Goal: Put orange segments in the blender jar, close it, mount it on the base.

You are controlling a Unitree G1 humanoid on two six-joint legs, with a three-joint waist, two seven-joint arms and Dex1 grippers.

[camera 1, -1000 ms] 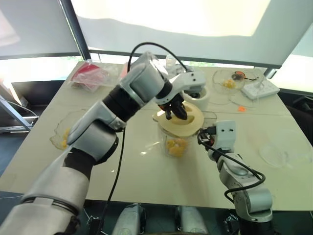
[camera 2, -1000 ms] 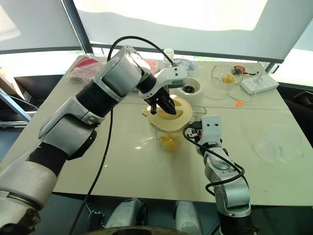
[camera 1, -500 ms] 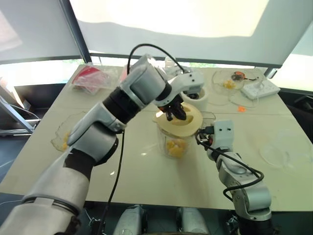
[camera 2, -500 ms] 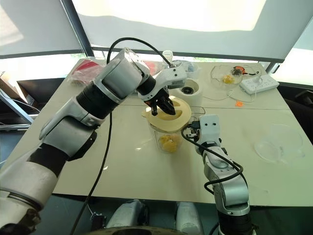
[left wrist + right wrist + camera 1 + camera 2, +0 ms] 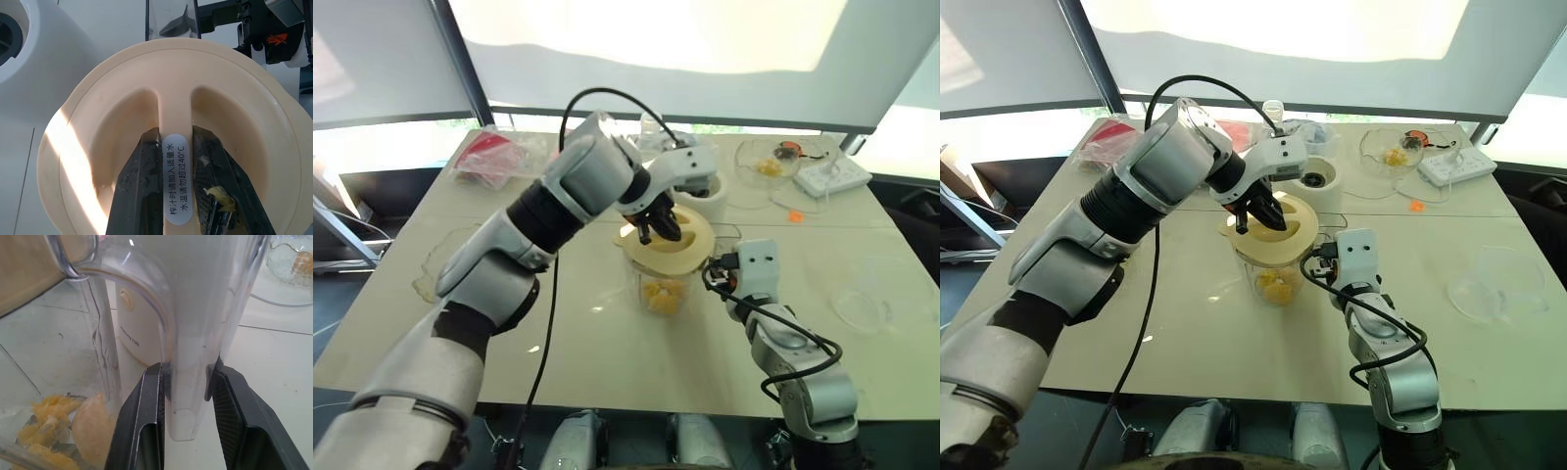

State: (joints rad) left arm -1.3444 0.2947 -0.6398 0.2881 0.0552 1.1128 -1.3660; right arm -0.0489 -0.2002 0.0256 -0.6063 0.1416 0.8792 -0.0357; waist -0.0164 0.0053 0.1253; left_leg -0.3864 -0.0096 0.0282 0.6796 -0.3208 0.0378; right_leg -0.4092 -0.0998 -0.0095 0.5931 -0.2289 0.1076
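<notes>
Two hands, left hand (image 5: 174, 186) pinching one lid's (image 5: 234, 112) ridge, right hand (image 5: 188, 423) pinching one blender jar's (image 5: 658, 284) handle.

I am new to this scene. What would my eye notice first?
At the table's middle, the left gripper pinches the ridge of a pale-yellow round lid sitting atop the clear blender jar holding orange segments. The right gripper clamps the jar's clear handle.

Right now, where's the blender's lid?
The pale-yellow lid sits on top of the blender jar at the table's middle, just in front of the base; the left gripper pinches its centre ridge.
</notes>
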